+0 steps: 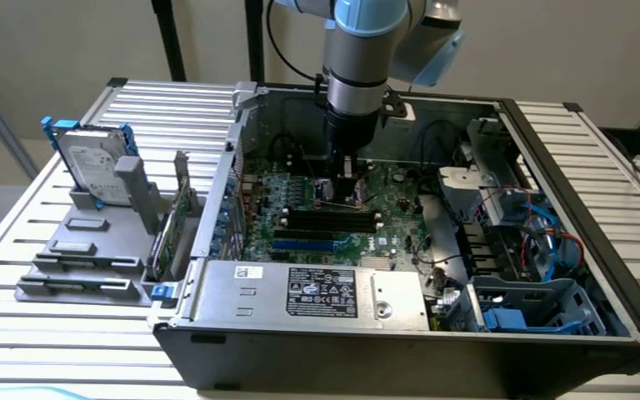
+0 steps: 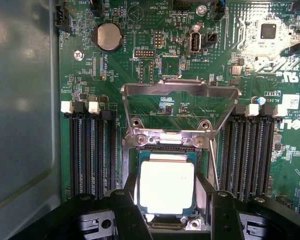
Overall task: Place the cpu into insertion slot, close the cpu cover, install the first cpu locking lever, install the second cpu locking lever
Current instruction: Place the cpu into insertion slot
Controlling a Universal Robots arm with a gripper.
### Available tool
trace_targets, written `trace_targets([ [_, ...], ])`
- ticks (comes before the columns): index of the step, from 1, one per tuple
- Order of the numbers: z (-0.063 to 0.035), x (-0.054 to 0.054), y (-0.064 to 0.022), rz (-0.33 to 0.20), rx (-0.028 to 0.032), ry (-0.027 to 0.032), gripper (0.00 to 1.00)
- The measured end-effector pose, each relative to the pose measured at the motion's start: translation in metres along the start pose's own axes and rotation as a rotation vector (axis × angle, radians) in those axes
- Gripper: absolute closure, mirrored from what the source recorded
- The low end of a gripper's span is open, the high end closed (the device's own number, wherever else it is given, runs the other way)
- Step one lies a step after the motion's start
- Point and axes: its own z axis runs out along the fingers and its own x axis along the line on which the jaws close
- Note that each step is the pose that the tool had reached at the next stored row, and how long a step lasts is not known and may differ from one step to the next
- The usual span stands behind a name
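The cpu (image 2: pixel 166 186), a small square chip with a pale face, sits between my gripper's (image 2: pixel 167 192) two black fingers (image 2: pixel 126 210), whose inner edges meet its sides. It lies right over the insertion slot (image 2: pixel 166 149), a black socket with a silvery rim; I cannot tell whether it rests fully in it. The cpu cover (image 2: pixel 215 91), a thin silvery frame with a big window, stands swung up and open beyond the socket's hinge. In the exterior view my gripper (image 1: pixel 342 193) reaches straight down to the green board (image 1: pixel 398 200) inside the computer case.
Long black memory slots (image 2: pixel 92 150) flank the socket on both sides. A coin battery (image 2: pixel 107 36) lies further up the board. The case walls, a power supply (image 1: pixel 309 292) and blue cables (image 1: pixel 532 242) surround the board. A hard drive (image 1: pixel 92 167) stands on the table outside.
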Motion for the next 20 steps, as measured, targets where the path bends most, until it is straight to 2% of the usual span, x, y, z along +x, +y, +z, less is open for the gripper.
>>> trace_targets([
  [9,-0.0007,-0.001,0.0,0.0,-0.0004,-0.0001,0.46],
  [16,-0.0007,-0.001,-0.0001,0.0,-0.0089,-0.0001,0.46],
  [20,-0.0007,-0.001,-0.0011,0.0,-0.0107,-0.0011,0.46],
])
